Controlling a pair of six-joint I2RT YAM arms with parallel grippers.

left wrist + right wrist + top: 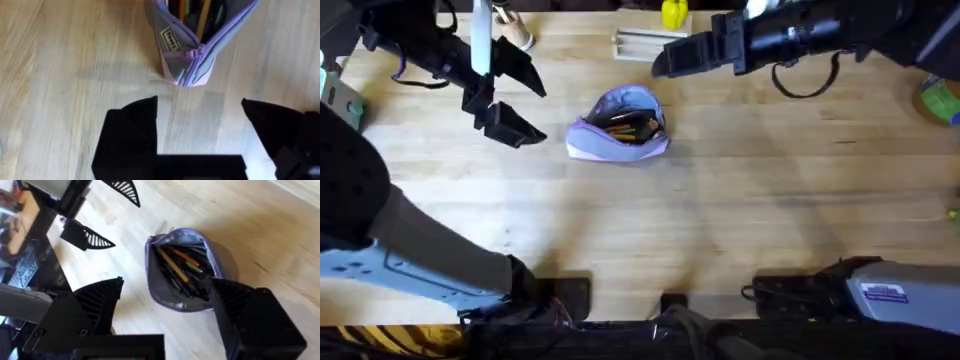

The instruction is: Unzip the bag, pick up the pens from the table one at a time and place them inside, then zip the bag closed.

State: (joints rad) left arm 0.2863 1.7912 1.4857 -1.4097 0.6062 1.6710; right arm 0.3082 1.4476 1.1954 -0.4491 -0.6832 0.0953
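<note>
Several slim pens (179,266) fill the soft, unzipped lavender bag (617,124).

one lavender pencil pouch (618,127) on the table (720,210), unzipped, mouth open. inside it several pens (181,266), at least four by colour: orange, yellowish-tan, green, dark; exact count unclear, they overlap. two grippers: left gripper (505,95), right gripper (662,58). one white slatted rack (642,43). one yellow object (674,13) at the far edge.
</note>
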